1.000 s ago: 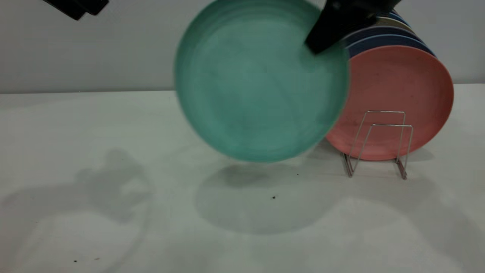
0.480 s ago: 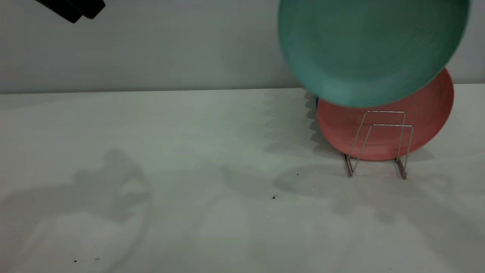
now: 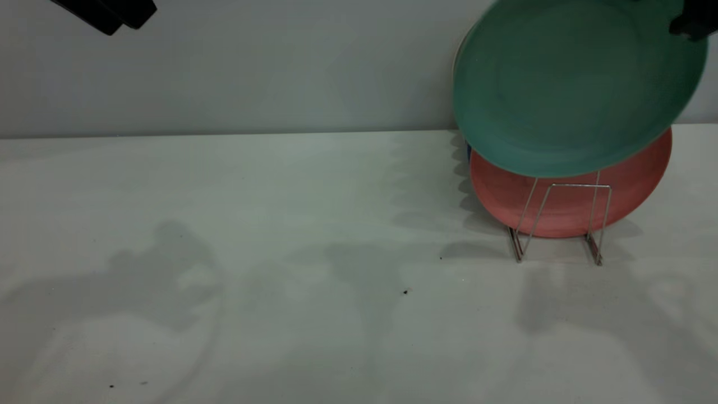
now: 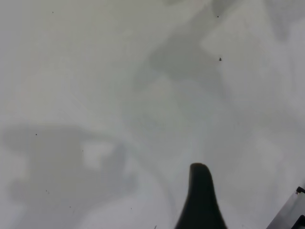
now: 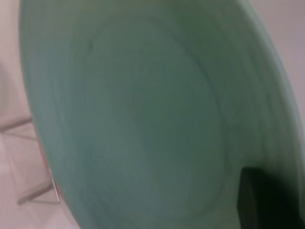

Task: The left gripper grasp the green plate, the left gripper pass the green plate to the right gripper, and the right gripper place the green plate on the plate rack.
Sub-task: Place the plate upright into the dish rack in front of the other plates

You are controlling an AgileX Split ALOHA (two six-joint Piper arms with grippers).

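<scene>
The green plate (image 3: 572, 84) hangs tilted in the air at the upper right, its lower edge in front of the top of the salmon-pink plate (image 3: 566, 207) that stands in the plate rack (image 3: 561, 221). My right gripper (image 3: 693, 22) is shut on the green plate's upper right rim. In the right wrist view the green plate (image 5: 143, 119) fills the picture, with one black finger (image 5: 267, 200) on its face and rack wires (image 5: 33, 193) beside it. My left gripper (image 3: 109, 14) is high at the far left, open and empty; one finger (image 4: 200, 200) shows above the bare table.
The white table (image 3: 280, 252) runs to a grey wall behind. More plates stand behind the pink one; only a pale edge (image 3: 455, 56) shows. The rack's front wire loops (image 3: 578, 193) stand in front of the pink plate. Small dark specks (image 3: 405, 292) lie on the table.
The green plate moved from the middle of the view to the right and up, then came down a little over the rack and pink plate. The left gripper stayed put.
</scene>
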